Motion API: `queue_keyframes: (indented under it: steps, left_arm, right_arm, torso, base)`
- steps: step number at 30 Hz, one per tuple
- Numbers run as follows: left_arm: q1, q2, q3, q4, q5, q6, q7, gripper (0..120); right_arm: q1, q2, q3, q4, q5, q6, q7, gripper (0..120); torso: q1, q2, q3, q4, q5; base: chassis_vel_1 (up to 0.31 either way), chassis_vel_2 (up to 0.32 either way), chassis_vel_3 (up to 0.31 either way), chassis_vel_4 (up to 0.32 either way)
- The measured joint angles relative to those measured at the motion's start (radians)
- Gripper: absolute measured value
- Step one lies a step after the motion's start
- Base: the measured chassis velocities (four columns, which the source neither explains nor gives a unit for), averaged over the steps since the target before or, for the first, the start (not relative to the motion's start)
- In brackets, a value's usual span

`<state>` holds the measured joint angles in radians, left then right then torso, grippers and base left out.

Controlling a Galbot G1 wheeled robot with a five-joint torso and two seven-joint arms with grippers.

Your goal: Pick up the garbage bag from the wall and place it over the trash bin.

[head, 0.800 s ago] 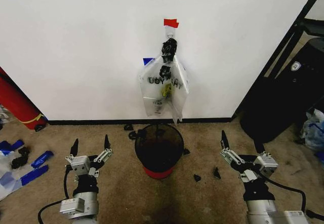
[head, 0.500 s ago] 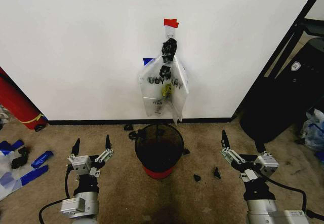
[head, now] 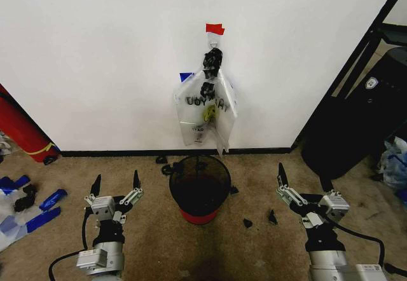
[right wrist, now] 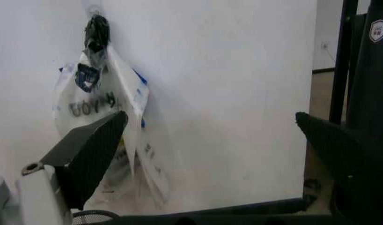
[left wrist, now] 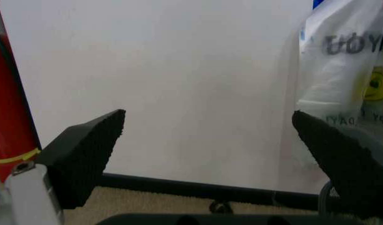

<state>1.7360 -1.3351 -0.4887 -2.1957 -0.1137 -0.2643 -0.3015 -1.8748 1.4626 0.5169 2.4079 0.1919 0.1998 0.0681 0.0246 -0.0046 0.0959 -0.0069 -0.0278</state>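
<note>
A: Where's the garbage bag [head: 205, 110]?
B: Hanging on the wall [head: 95, 58], bunched at the top under a hook w/ a strip of red tape [head: 214, 28] just above. See-through plastic, black lettering, a yellow smiley, bit of blue at its upper left edge. Its bottom ends near the black baseboard [head: 114, 152].

A: And the trash bin [head: 200, 187]?
B: On the carpet [head: 152, 243] right below the bag, black mesh w/ red base, a little off the wall.

A: Left gripper [head: 115, 187]?
B: High over the carpet, left of the bin, well apart from it. Fingers spread wide, nothing between them. Its wrist cam looks at the wall, bag at the edge.

A: Right gripper [head: 282, 180]?
B: Right of the bin, also high. In the head view I make out one finger tip clearly, so that angle's poor; the wrist cam shows both fingers [right wrist: 92, 159] far apart, nothing held, bag beyond them on the wall.

A: Anything else?
B: Red cylinder [head: 22, 131] by the wall at far left, blue scraps [head: 41, 211] on the floor near it, small black bits [head: 257, 219] around the bin.
</note>
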Motion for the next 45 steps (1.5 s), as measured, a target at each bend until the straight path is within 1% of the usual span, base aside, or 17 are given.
queue_keyframes:
  steps: [7, 11, 15, 16, 18, 20, 21, 24, 25, 26, 28, 30, 34, 36, 39, 40, 45]
  left_arm:
    - [-0.012, 0.003, 0.004, 0.024, -0.003, -0.003, -0.001, 100]
    - [-0.012, -0.003, -0.003, 0.035, -0.006, -0.018, -0.003, 100]
    - [0.004, 0.010, -0.009, 0.036, -0.035, -0.021, 0.002, 100]
    - [0.004, 0.010, -0.009, 0.036, -0.035, -0.021, 0.002, 100]
    - [0.008, 0.011, -0.010, 0.033, -0.066, -0.020, 0.012, 100]
    - [0.006, -0.001, -0.014, 0.039, -0.067, -0.024, 0.021, 100]
    - [0.006, -0.001, -0.014, 0.039, -0.067, -0.024, 0.021, 100]
    - [-0.007, -0.014, -0.011, 0.055, -0.054, -0.023, 0.027, 100]
    - [-0.007, -0.014, -0.011, 0.055, -0.054, -0.023, 0.027, 100]
    - [-0.009, -0.017, -0.011, 0.059, -0.052, -0.022, 0.029, 100]
    - [-0.022, -0.018, -0.014, 0.068, -0.051, -0.016, 0.034, 100]
    - [-0.029, -0.017, -0.015, 0.071, -0.051, -0.013, 0.034, 100]
    - [-0.060, -0.009, -0.008, 0.084, -0.050, 0.002, 0.037, 100]
    - [-0.061, -0.010, -0.006, 0.085, -0.047, 0.002, 0.037, 100]
    - [-0.047, -0.040, -0.003, 0.072, -0.034, -0.002, 0.040, 100]
    - [-0.047, -0.040, -0.003, 0.072, -0.034, -0.002, 0.040, 100]
    - [-0.040, -0.059, -0.003, 0.054, -0.015, -0.007, 0.041, 100]
  right_arm:
    - [0.009, -0.012, -0.005, -0.010, 0.034, -0.005, -0.001, 100]
    - [0.066, -0.043, -0.029, -0.022, 0.117, -0.045, -0.003, 100]
    - [0.199, -0.106, -0.128, -0.065, 0.304, -0.097, -0.041, 100]
    - [0.199, -0.106, -0.128, -0.065, 0.304, -0.097, -0.041, 100]
    - [0.279, -0.134, -0.186, -0.105, 0.379, -0.118, -0.061, 100]
    - [0.379, -0.173, -0.247, -0.176, 0.441, -0.139, -0.091, 100]
    - [0.379, -0.173, -0.247, -0.176, 0.441, -0.139, -0.091, 100]
    - [0.504, -0.210, -0.274, -0.280, 0.523, -0.160, -0.137, 100]
    - [0.504, -0.210, -0.274, -0.280, 0.523, -0.160, -0.137, 100]
    - [0.540, -0.218, -0.279, -0.306, 0.563, -0.169, -0.143, 100]
    - [0.644, -0.231, -0.291, -0.364, 0.659, -0.186, -0.149, 100]
    - [0.680, -0.234, -0.299, -0.386, 0.678, -0.186, -0.146, 100]
    - [0.812, -0.242, -0.334, -0.483, 0.733, -0.194, -0.131, 100]
    - [0.836, -0.241, -0.342, -0.503, 0.745, -0.199, -0.130, 100]
    - [0.922, -0.221, -0.372, -0.576, 0.784, -0.215, -0.127, 100]
    - [0.922, -0.221, -0.372, -0.576, 0.784, -0.215, -0.127, 100]
    - [1.047, -0.184, -0.422, -0.660, 0.817, -0.232, -0.125, 100]
  torso:
    - [0.000, 0.000, 0.000, -0.0002, 0.0001]
    - [0.000, 0.000, 0.000, 0.0000, 0.0000]
    - [0.000, 0.000, 0.000, 0.0001, 0.0002]
    - [0.000, 0.000, 0.000, 0.0001, 0.0002]
    - [0.000, 0.000, 0.000, 0.0000, 0.0000]
    - [0.000, 0.000, 0.000, 0.0003, 0.0004]
    - [0.000, 0.000, 0.000, 0.0003, 0.0004]
    - [0.000, 0.000, 0.000, 0.0002, 0.0002]
    - [0.000, 0.000, 0.000, 0.0002, 0.0002]
    - [0.000, 0.000, 0.000, -0.0005, 0.0000]
    - [0.000, 0.000, 0.000, 0.0003, 0.0001]
    - [0.000, 0.000, 0.000, 0.0002, -0.0001]
    - [0.000, 0.000, 0.000, 0.0000, 0.0000]
    - [0.000, 0.000, 0.000, -0.0004, 0.0002]
    - [0.000, 0.000, 0.000, 0.0003, 0.0001]
    - [0.000, 0.000, 0.000, 0.0003, 0.0001]
    - [0.000, 0.000, 0.000, 0.0001, -0.0001]
  base:
    - [0.000, 0.000, 0.000, 0.000]
    - [0.000, 0.000, 0.000, 0.000]
    - [0.000, 0.000, 0.000, 0.000]
    - [0.000, 0.000, 0.000, 0.000]
    - [0.000, 0.000, 0.000, 0.000]
    - [0.000, 0.000, 0.000, 0.000]
    - [0.000, 0.000, 0.000, 0.000]
    - [0.000, 0.000, 0.000, 0.000]
    - [0.000, 0.000, 0.000, 0.000]
    - [0.000, 0.000, 0.000, 0.000]
    - [0.000, 0.000, 0.000, 0.000]
    - [0.000, 0.000, 0.000, 0.000]
    - [0.000, 0.000, 0.000, 0.000]
    - [0.000, 0.000, 0.000, 0.000]
    - [0.000, 0.000, 0.000, 0.000]
    - [0.000, 0.000, 0.000, 0.000]
    - [0.000, 0.000, 0.000, 0.000]
